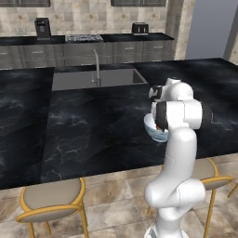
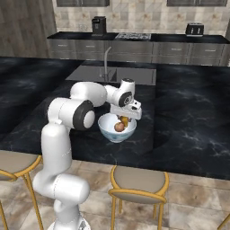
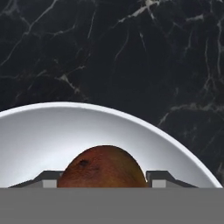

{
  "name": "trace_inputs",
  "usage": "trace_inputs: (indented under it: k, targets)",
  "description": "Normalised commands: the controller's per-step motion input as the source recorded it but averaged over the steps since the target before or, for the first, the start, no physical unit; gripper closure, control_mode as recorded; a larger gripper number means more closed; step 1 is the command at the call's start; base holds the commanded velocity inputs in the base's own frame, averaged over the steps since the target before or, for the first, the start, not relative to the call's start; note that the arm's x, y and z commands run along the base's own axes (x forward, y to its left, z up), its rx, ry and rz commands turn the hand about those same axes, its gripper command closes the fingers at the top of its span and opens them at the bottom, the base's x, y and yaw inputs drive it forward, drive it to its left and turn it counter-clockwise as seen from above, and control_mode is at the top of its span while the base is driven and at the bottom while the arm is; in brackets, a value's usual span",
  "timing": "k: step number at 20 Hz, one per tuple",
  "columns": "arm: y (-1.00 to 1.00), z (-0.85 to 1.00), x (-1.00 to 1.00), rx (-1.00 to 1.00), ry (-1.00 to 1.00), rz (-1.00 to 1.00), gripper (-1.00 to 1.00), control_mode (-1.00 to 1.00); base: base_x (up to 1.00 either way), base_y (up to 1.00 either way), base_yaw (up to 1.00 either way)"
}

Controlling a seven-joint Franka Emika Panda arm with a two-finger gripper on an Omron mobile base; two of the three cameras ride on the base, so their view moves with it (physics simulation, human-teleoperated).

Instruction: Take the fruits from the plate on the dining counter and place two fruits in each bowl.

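- I had the two-finger gripper (image 2: 124, 119) hanging just over the deep white bowl with the pale blue outside (image 2: 116, 133), near the front edge of the black marble-look dining counter (image 2: 188, 121); its fingers (image 3: 158, 177) were clamped on a brown-red rounded fruit (image 3: 102, 168).
- Another small reddish fruit (image 2: 118, 127) lay inside that bowl, under the hand.
- I judged this the release step: the second fruit for this bowl was over the hollow and not yet let go. The next move called for parting the fingers, then lifting straight up clear of the rim.
- Nothing blocked that lift; my own white arm (image 1: 179, 135) hid most of the bowl from the left.
- Farther back lay the sunken grey sink (image 1: 93, 78) with its tall faucet (image 1: 97, 67).
- On the far counter stood a black coffee machine (image 2: 98, 25) and a dark toaster (image 2: 194, 29).
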Motion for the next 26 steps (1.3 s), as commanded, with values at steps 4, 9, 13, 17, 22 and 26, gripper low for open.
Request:
trace_inputs:
  k: [4,9,13,17,22,26]
  targets:
    - [0.00,0.00,0.00,0.00,0.00,0.00,-1.00,-1.00,0.00,0.00,0.00]
    - [0.02,0.02,-0.23,0.00,0.00,-0.02,-1.00,-1.00,0.00,0.00,0.00]
    - [0.04,0.24,-0.52,0.00,-0.03,0.00,-1.00,-1.00,0.00,0.00,0.00]
    - [0.18,0.50,-0.46,0.00,-0.10,0.00,-1.00,-1.00,0.00,0.00,0.00]
    - [0.34,0.56,-0.69,-0.03,-0.08,0.00,-1.00,-1.00,0.00,0.00,0.00]
    - [0.63,0.52,-0.98,-0.08,-0.12,0.00,-1.00,-1.00,0.00,0.00,0.00]
